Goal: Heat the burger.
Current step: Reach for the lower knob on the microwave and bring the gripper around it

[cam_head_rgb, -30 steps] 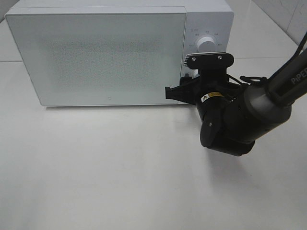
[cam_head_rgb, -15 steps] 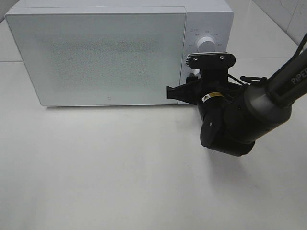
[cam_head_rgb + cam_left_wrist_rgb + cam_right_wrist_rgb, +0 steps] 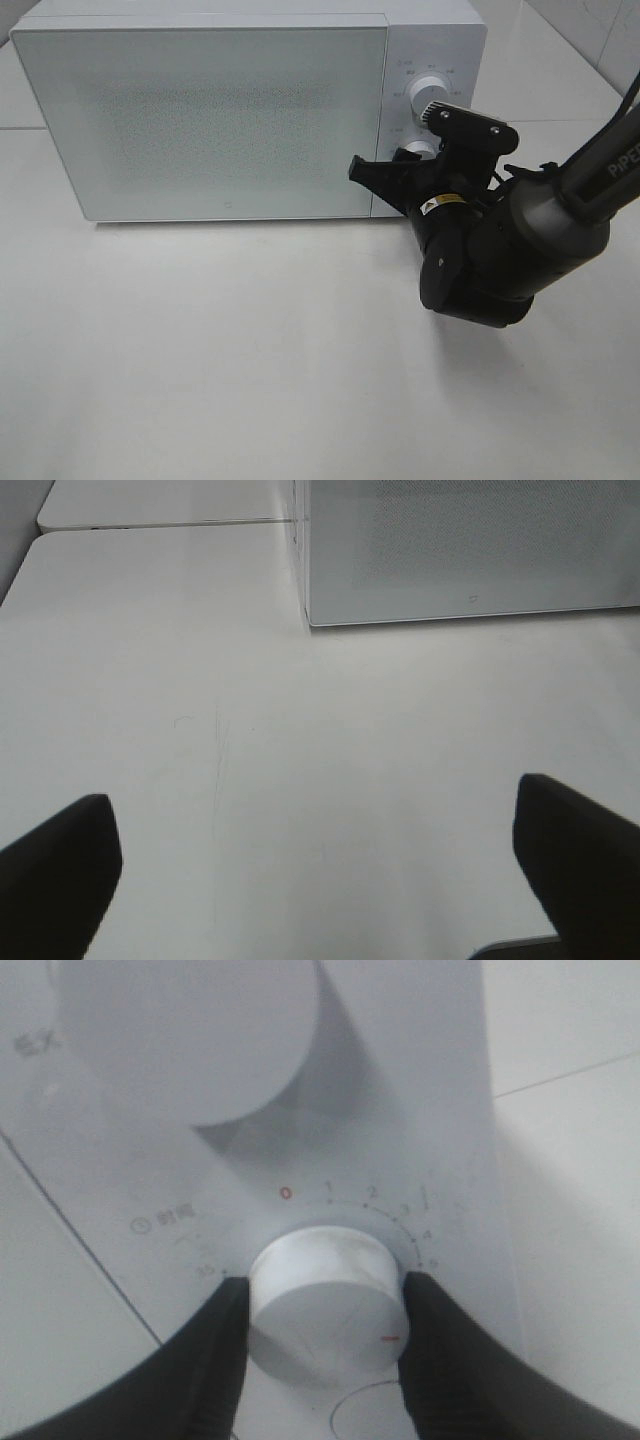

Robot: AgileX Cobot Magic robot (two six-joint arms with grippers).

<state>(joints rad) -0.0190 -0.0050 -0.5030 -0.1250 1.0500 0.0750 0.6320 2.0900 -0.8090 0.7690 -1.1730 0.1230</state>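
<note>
The burger is out of view; the white microwave (image 3: 220, 110) has its door closed. My right gripper (image 3: 412, 160) is at the microwave's control panel, shut on the lower timer knob (image 3: 325, 1300), with one black finger (image 3: 215, 1350) on each side of it. The knob's red mark (image 3: 393, 1338) sits off the 0 on the dial scale. The upper knob (image 3: 430, 90) is untouched. In the left wrist view my left gripper (image 3: 315, 870) hangs open over bare table, some way in front of the microwave's left corner (image 3: 310, 610); nothing is between its fingers.
The microwave stands at the back of the white table (image 3: 250, 350). The right arm's dark wrist body (image 3: 490, 250) hangs over the table in front of the control panel. A seam between two table tops (image 3: 160, 522) runs left of the microwave.
The right gripper closed on the lower knob, then its wrist rolled clockwise, turning the knob. The left gripper has not moved.
</note>
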